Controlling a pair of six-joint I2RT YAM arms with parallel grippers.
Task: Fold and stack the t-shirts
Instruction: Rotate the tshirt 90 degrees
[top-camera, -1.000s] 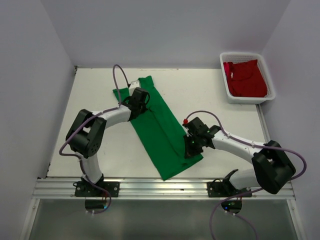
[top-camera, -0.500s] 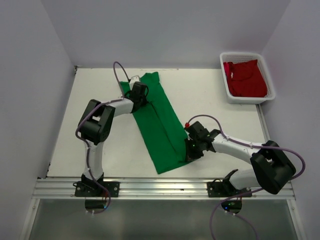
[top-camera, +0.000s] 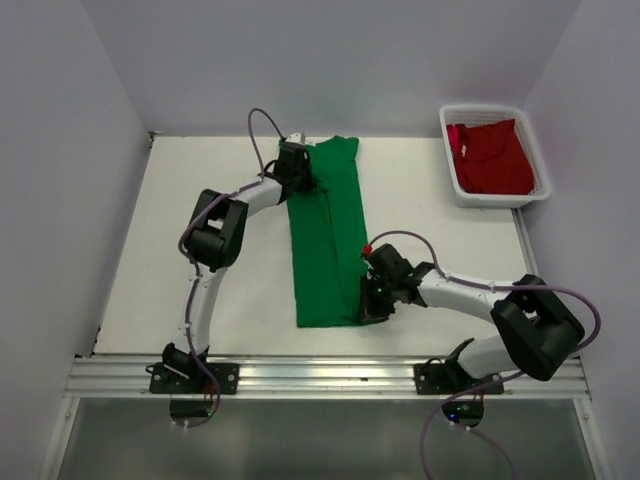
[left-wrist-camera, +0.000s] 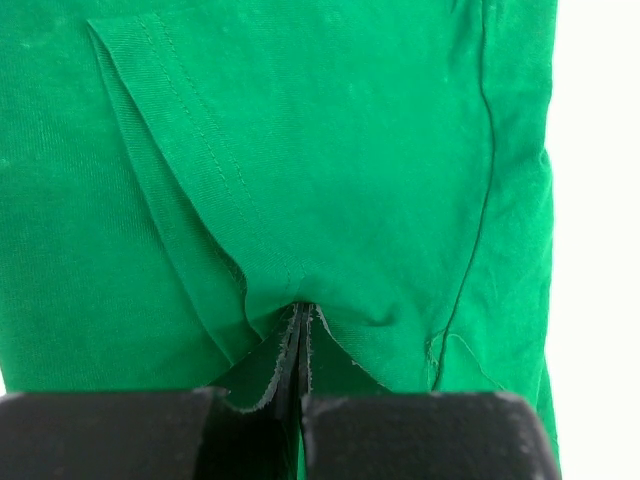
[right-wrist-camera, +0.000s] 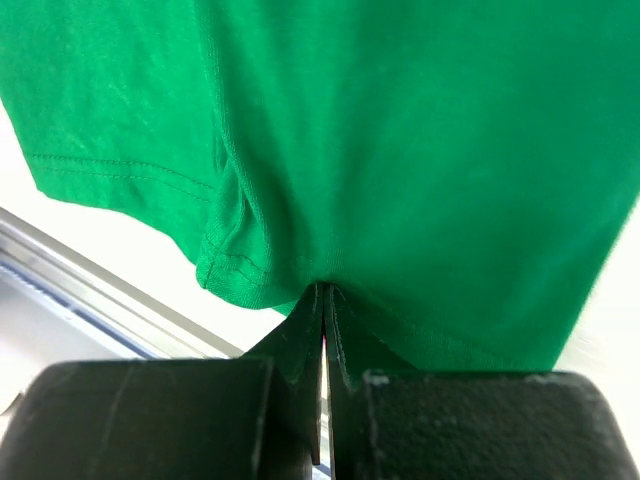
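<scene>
On the surface (top-camera: 180, 250), left pincer (left-wrist-camera: 302, 325) and right pincer (right-wrist-camera: 322, 300) each pinch the green t-shirt (top-camera: 325, 250) (folded lengthwise), at opposite ends.

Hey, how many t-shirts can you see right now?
2. The green t-shirt lies in a long strip on the table; the red t-shirt sits bunched in the white basket at the far right corner. Others may hide beneath it.
</scene>
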